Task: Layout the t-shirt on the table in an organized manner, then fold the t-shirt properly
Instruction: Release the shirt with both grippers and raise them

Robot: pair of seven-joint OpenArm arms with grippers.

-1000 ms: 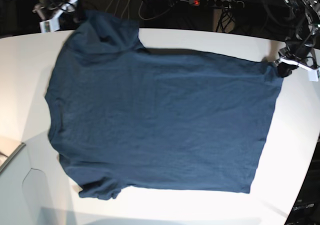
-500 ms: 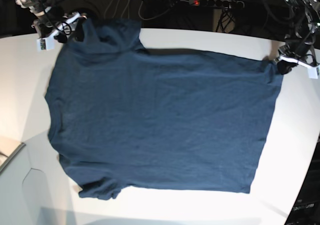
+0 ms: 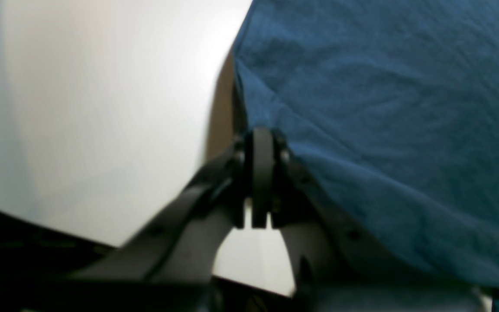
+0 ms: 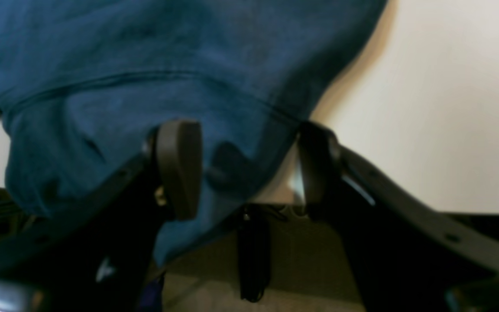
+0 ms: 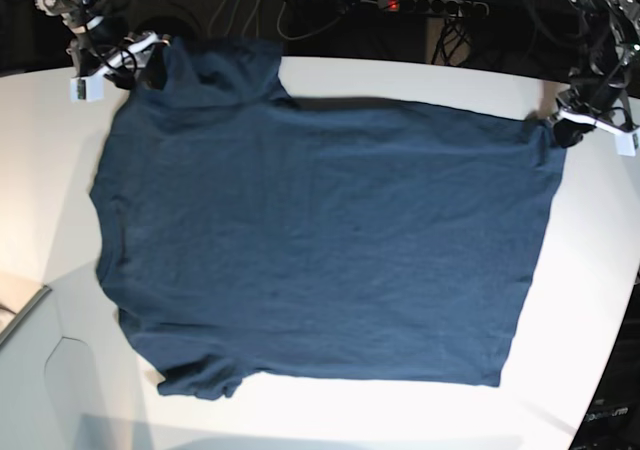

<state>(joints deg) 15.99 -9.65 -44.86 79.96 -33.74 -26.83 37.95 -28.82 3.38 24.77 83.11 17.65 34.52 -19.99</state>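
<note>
Presently, the t-shirt (image 5: 320,240) corner is pinched by the left hand (image 3: 261,182); the right hand (image 4: 241,169) is spread wide, so the sleeve may slide off the tabletop (image 5: 40,160).

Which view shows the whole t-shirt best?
The base view: the t-shirt lies spread across the table, outline complete. The left wrist view shows only one pinched corner, the right wrist view only a sleeve.

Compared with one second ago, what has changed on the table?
The right gripper came down to the sleeve of the t-shirt and its jaws opened wider, straddling the fabric. The left gripper stayed shut on the hem corner; the shirt stayed flat on the table.
</note>
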